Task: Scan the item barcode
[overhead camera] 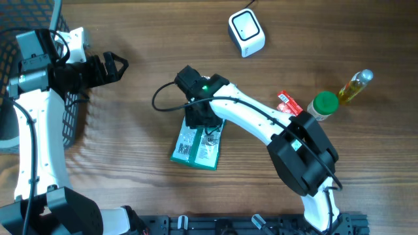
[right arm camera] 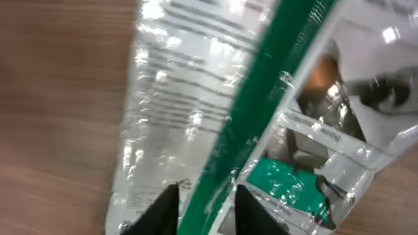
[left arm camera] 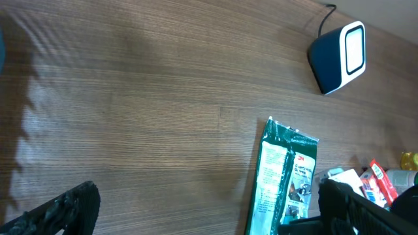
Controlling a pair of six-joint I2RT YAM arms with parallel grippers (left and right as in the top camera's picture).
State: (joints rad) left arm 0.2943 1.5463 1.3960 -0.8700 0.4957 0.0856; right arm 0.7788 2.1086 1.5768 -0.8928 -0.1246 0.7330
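Green-and-clear packet (right arm camera: 261,98), right-wrist view: its green centre seam runs between the two fingers (right arm camera: 157,212) of the right hand (right arm camera: 208,212), which is nearly closed and is closing over that seam. In the overhead view, the packet lies flat on the wooden counter (overhead camera: 130,163) near the middle, under the right hand. White scanner (overhead camera: 246,31) stands well apart at the far edge. Left hand (overhead camera: 117,65), fully spread and holding nothing, hovers beside a black mesh basket (overhead camera: 72,124).

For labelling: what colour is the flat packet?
The packet is green and white; left wrist view shows it best.
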